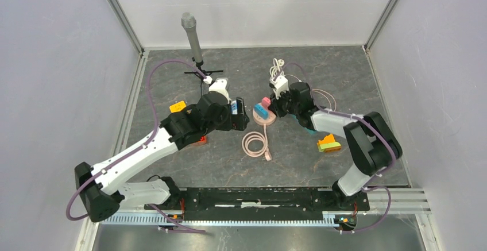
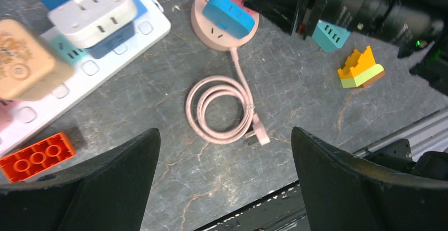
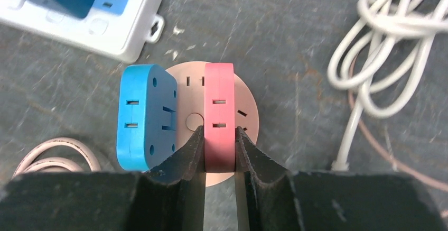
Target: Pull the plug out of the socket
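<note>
The right end effector (image 3: pixel 219 131) was clamped on the pink plug (image 3: pixel 218 96), seated in the round pink socket (image 3: pixel 247 107) mid-way across the tabletop (image 1: pixel 298 159) beside a blue plug (image 3: pixel 145 114), while the left end effector (image 2: pixel 224 133) hung wide open.

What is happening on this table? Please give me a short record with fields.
Right end effector: closed on the pink plug, one finger on each side
Plug position: sitting in the round pink socket
Blue plug: beside it in the same socket
Left end effector: open, holding nothing, above the coiled pink cable
Task status: plug not yet pulled out
</note>
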`<move>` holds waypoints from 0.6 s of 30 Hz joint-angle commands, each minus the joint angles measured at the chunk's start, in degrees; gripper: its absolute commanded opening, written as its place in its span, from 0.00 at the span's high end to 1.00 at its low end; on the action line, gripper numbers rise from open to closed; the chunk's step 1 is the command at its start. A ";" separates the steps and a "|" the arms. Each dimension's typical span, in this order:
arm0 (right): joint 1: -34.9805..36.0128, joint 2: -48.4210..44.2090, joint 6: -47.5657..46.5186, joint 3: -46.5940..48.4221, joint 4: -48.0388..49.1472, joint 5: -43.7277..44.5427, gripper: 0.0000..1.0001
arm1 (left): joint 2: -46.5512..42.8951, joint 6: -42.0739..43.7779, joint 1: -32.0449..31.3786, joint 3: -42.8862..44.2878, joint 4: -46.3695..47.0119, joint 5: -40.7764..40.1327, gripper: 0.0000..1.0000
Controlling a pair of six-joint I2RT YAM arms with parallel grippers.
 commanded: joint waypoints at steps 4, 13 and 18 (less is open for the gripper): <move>1.38 -12.86 11.86 -11.50 1.23 9.79 0.80 | 6.87 -4.96 0.14 2.56 4.95 4.07 0.04; 2.95 -19.94 14.50 -18.07 -1.06 10.95 0.58 | 14.67 -7.55 0.14 0.78 12.55 11.38 0.10; 3.00 -17.93 12.08 -12.88 -6.30 13.04 0.49 | 17.18 -6.80 0.16 1.85 13.22 10.77 0.10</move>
